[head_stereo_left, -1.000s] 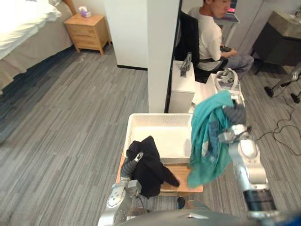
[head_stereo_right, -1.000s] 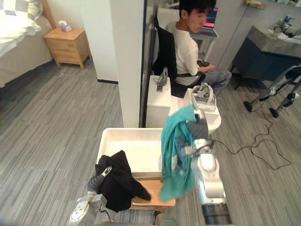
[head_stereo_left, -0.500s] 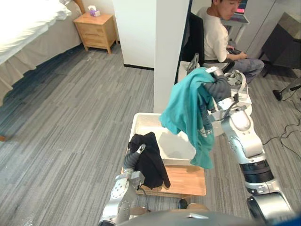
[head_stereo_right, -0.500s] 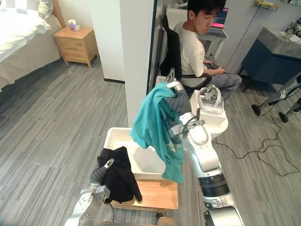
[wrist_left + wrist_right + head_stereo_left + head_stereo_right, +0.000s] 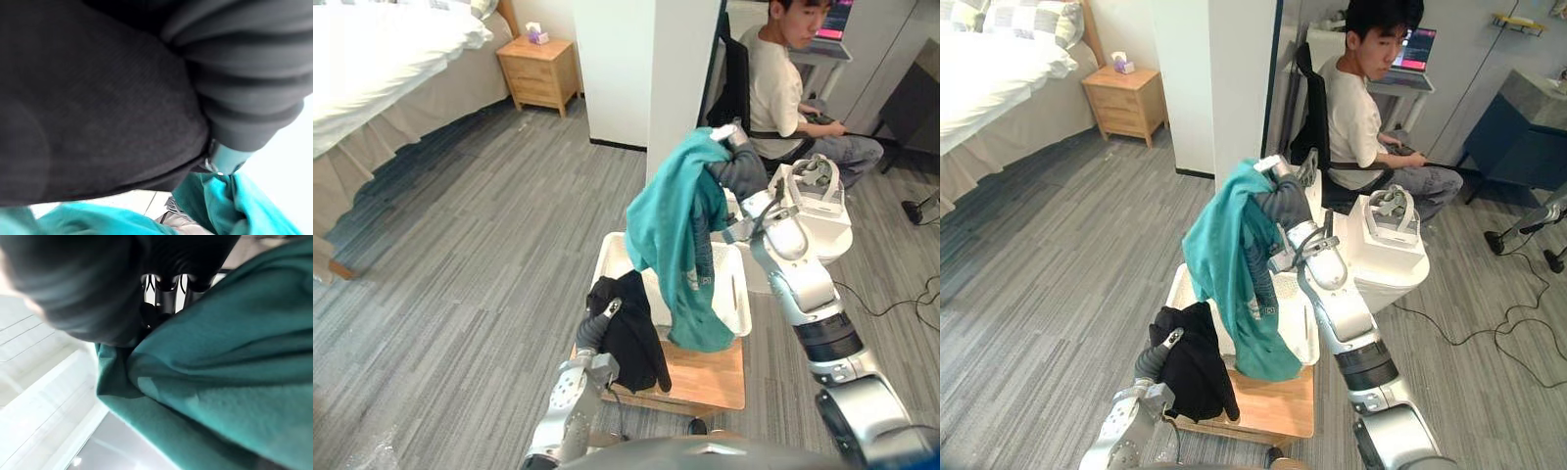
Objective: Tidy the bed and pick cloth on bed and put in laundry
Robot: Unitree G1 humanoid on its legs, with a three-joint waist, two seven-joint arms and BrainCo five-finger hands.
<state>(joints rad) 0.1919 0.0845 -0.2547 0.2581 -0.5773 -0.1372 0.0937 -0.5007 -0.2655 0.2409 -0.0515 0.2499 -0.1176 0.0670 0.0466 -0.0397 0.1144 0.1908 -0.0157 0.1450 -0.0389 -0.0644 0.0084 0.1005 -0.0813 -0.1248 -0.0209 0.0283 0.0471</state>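
1. Left eye view: the right hand (image 5: 737, 168) is raised above the white laundry basket (image 5: 741, 294). It is clamped on a teal cloth (image 5: 677, 230), which hangs from it down over the basket. The basket sits on a low wooden bench (image 5: 717, 377). At the basket's near left corner, the left hand (image 5: 596, 329) is bundled in a black cloth (image 5: 634, 338) that hangs over the bench.
2. Right eye view: beyond the basket a person (image 5: 1356, 117) sits on a chair (image 5: 1307, 93). A bed (image 5: 989, 88) and a wooden nightstand (image 5: 1123, 98) stand well apart from the basket, off to its far left.
3. Left wrist view: the black cloth is gripped by the left hand, whose ribbed cover shows beside it. Teal cloth shows just beyond the black cloth.
4. Right wrist view: the right hand's fingers (image 5: 161, 284) run from the ribbed cover and curl into the teal folds.
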